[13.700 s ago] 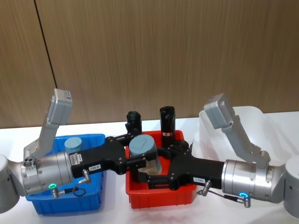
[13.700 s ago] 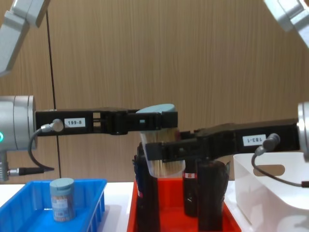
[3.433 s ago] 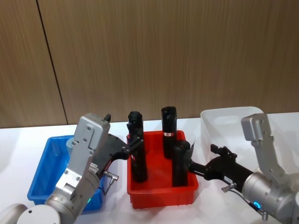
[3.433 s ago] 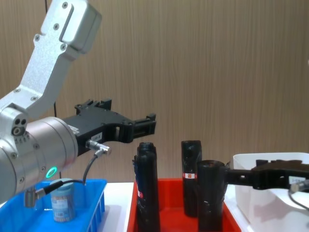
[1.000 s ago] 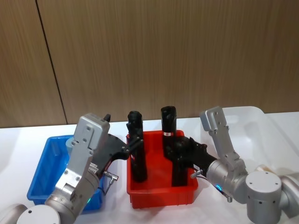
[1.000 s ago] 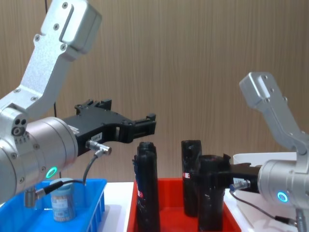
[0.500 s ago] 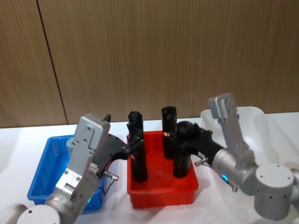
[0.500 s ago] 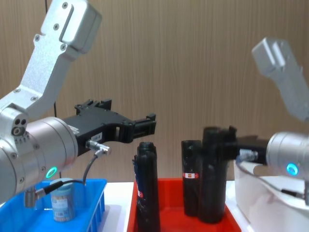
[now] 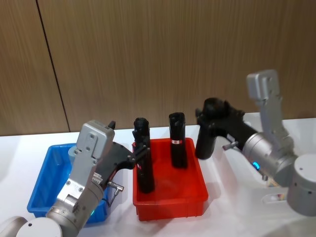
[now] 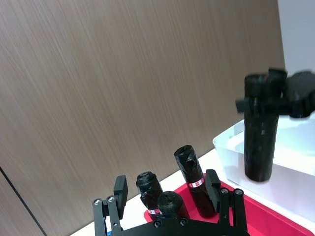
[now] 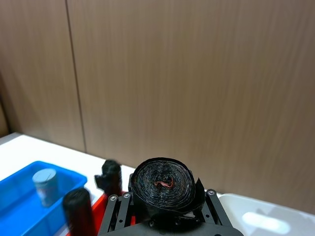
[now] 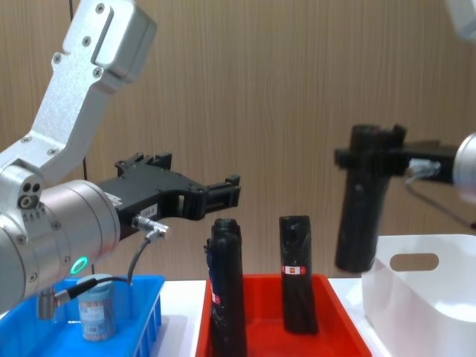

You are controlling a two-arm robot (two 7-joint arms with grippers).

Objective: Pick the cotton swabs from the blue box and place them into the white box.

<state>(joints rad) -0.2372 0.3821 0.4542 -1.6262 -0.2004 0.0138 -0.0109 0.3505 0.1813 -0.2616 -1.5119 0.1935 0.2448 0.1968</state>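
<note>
Black roll (image 12: 362, 208) clamped in right gripper (image 12: 372, 158); cotton swabs (image 12: 97, 306) below open, empty left gripper (image 12: 223, 195)

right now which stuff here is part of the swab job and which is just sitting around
Part of the job:
cotton swabs
blue box
white box

Not part of it:
red crate
three black rolls standing in it
black roll held aloft in the right gripper

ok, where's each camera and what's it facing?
Head: up high, looking down at the bright blue slotted crate and red plastic crate; both arms show.
Chest: low, looking across; left hand at left, right hand holding the tall black roll.
Left wrist: past its own fingers toward that roll.
Right wrist: out past the roll's top.
Shared: the roll, in all four.
</note>
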